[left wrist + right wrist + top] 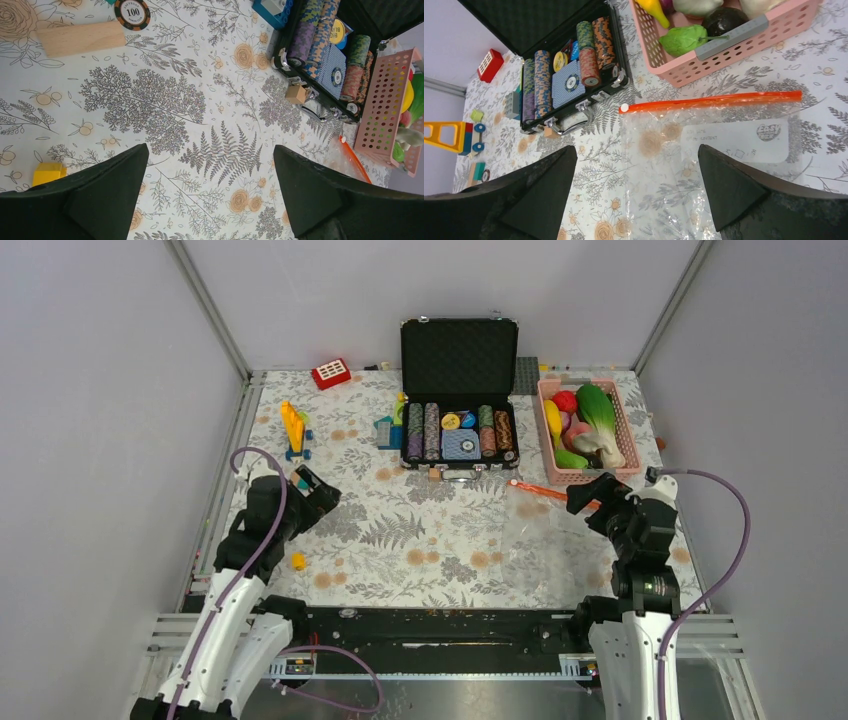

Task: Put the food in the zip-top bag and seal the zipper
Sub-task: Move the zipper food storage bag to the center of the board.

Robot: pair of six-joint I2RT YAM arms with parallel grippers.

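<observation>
**Hazards.** I work over a table point(400, 540) that also carries an open poker chip case point(458, 360); nothing from it belongs in the bag. The zip-top bag point(704, 170) lies flat and limp on the table. I cannot tell whether its mouth is parted or sealed. I judge that the mouth will not hold open unaided, so a piece pushed at it with one hand is likely to shove the whole bag along or crumple the film. The pink basket point(724, 50) looks light and stands just beyond the bag mouth, so a careless lift could drag or tip it. The food point(590, 420) is packed close in the basket and is smooth and rounded. A piece may slip from the fingers or bring a neighbour with it. The zipper point(714, 101) is thin, and bulging contents or a fold under it would leave the seal part done.

**Positions.** Both hands are empty, jaws spread wide. The right hand point(588, 495) hovers over the bag. In its wrist view the film fills the gap between the fingers, the zipper lies just past the fingertips, and the basket of food lies beyond that. The left hand point(318, 492) hangs over bare table, well apart from bag and food, with a small yellow block point(48, 172) near one finger.
</observation>
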